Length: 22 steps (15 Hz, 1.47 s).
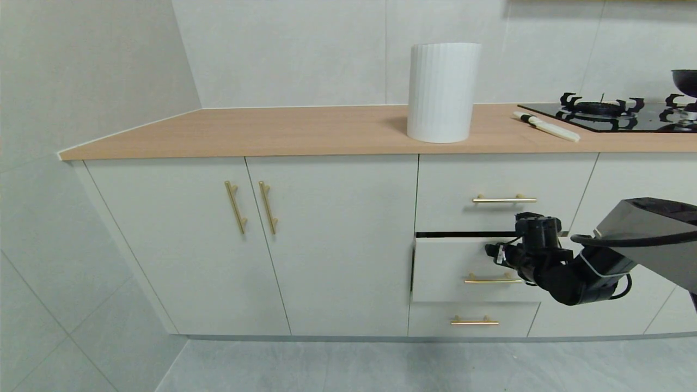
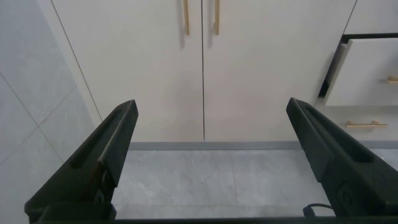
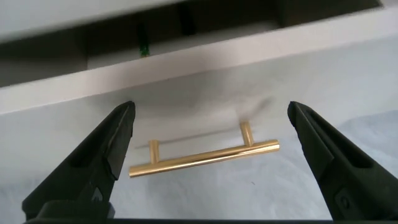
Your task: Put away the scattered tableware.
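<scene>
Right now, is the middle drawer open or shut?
Partly open: the middle drawer juts forward, with a dark gap above its front.

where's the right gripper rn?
Head view, lower right: the right gripper is in front of the slightly open middle drawer, below the top drawer, with its fingers open and facing the drawer's gold handle.
</scene>
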Tool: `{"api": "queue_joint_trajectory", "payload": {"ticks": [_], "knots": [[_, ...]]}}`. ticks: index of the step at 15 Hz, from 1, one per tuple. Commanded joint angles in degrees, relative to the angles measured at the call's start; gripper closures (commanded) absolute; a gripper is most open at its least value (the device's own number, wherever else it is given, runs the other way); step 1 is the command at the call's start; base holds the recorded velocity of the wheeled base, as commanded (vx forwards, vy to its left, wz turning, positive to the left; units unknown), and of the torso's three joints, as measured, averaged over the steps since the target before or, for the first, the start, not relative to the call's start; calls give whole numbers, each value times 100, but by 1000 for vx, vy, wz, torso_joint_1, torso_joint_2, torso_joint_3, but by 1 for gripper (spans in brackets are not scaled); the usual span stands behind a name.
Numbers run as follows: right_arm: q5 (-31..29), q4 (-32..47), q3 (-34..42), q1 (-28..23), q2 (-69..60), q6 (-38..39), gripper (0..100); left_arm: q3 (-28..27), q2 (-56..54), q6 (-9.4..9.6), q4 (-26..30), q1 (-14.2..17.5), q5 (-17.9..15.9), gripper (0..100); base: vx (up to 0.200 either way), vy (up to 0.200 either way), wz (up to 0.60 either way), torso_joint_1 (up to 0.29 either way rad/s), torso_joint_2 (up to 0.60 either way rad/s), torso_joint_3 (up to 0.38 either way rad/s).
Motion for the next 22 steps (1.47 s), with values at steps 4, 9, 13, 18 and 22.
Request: {"api": "queue_joint_trajectory", "payload": {"ticks": [4, 9, 13, 18, 22], "knots": [[-136, -134, -344, -90, 307, 170, 0, -4, 1, 2, 0, 0, 1, 0, 0, 0, 0, 0, 0, 0], [-250, -160, -626, -152, 483, 328, 0, 5, 1, 2, 0, 0, 1, 0, 0, 0, 0, 0, 0, 0], [-294, -169, -714, -169, 518, 346, 0, 5, 1, 2, 0, 0, 1, 0, 0, 0, 0, 0, 0, 0], [-303, -169, -705, -134, 439, 416, 0, -4, 1, 2, 0, 0, 1, 0, 0, 0, 0, 0, 0, 0], [-312, -169, -696, -46, 360, 504, 0, 5, 1, 2, 0, 0, 1, 0, 0, 0, 0, 0, 0, 0]]}}
